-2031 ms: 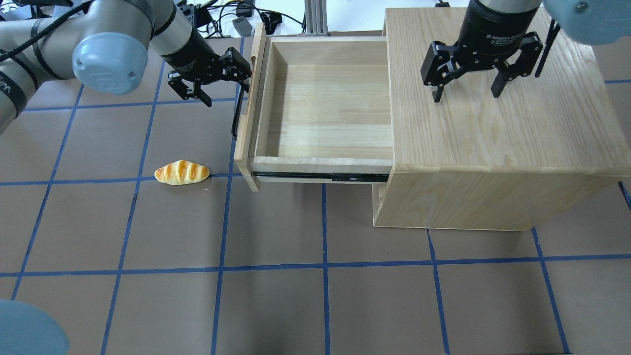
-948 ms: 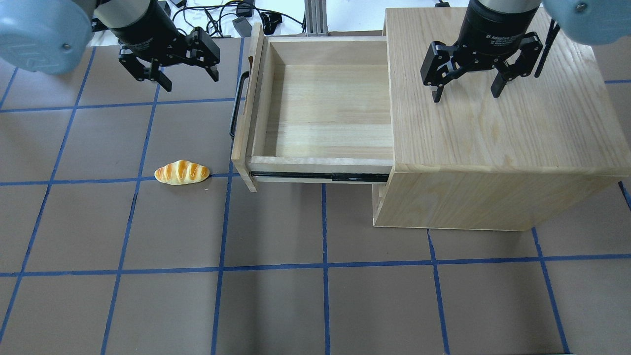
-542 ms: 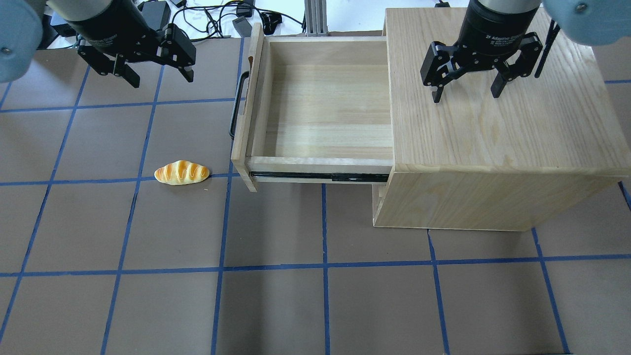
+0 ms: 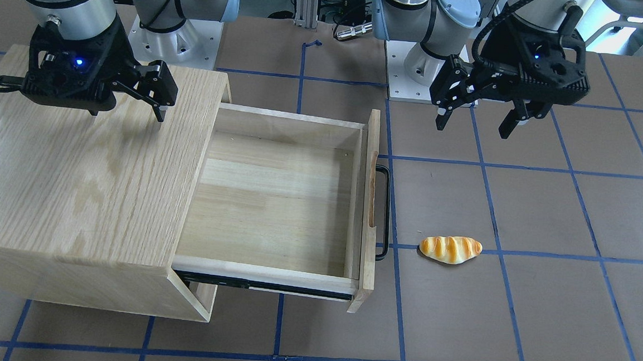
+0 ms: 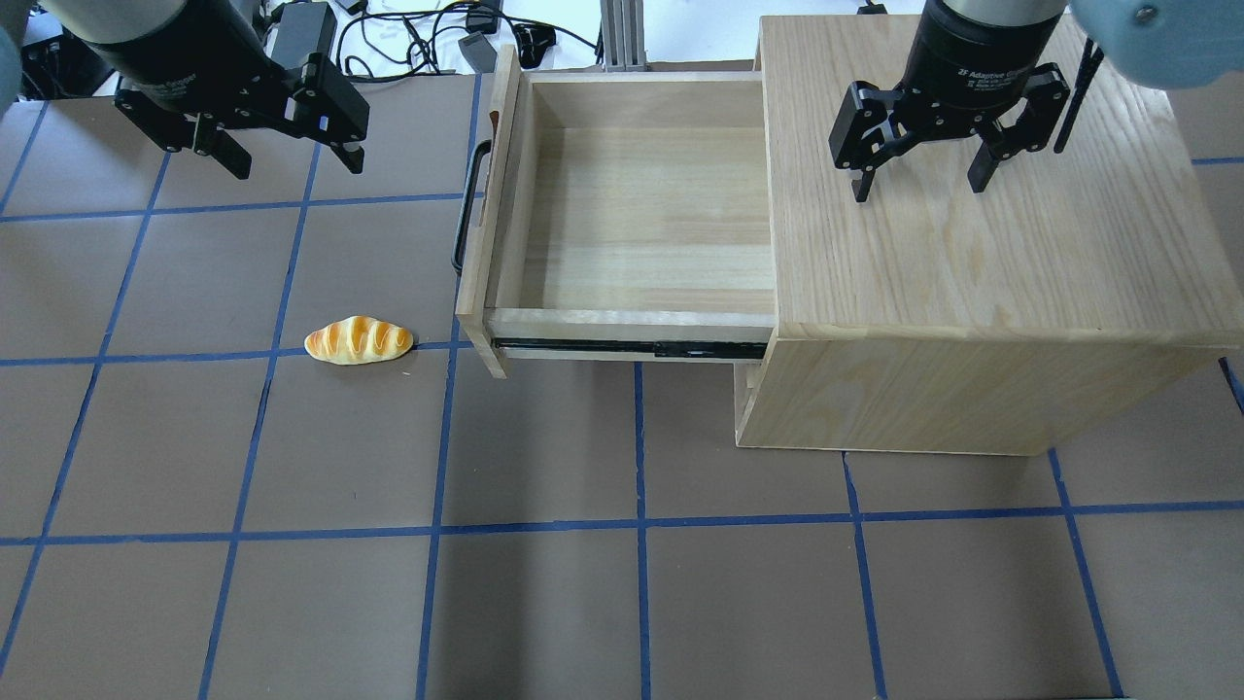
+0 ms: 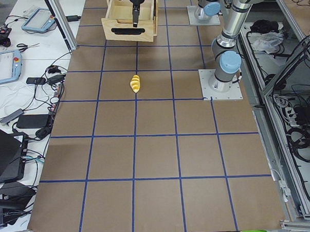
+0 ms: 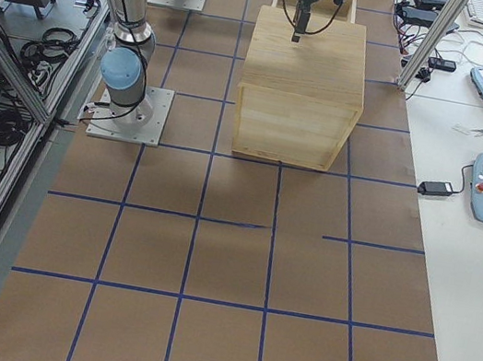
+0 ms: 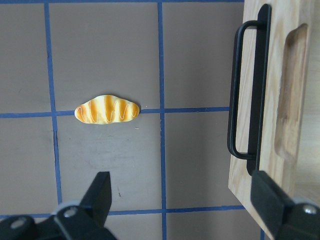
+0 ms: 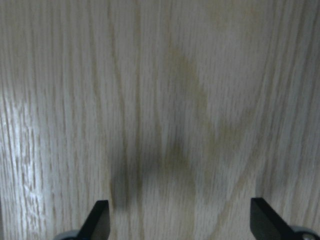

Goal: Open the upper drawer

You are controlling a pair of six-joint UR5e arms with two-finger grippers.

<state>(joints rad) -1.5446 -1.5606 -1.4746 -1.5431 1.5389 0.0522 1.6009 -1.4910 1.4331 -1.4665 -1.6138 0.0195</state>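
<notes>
The upper drawer stands pulled far out of the oak cabinet toward the table's left, its pale plank inside bare. Its black bar handle faces left; it also shows in the front view and the left wrist view. My left gripper is open and empty, high above the table, well left of the handle; it also shows in the front view. My right gripper is open, hovering just over the cabinet top.
A toy bread roll lies on the brown table left of the drawer's front; it also shows in the left wrist view. Cables and boxes lie beyond the far edge. The lower drawer front stays in the cabinet.
My left gripper has drawn away from the drawer handle, moving left and up, open all along. The drawer slid slightly further left early on. The right gripper has not moved.
</notes>
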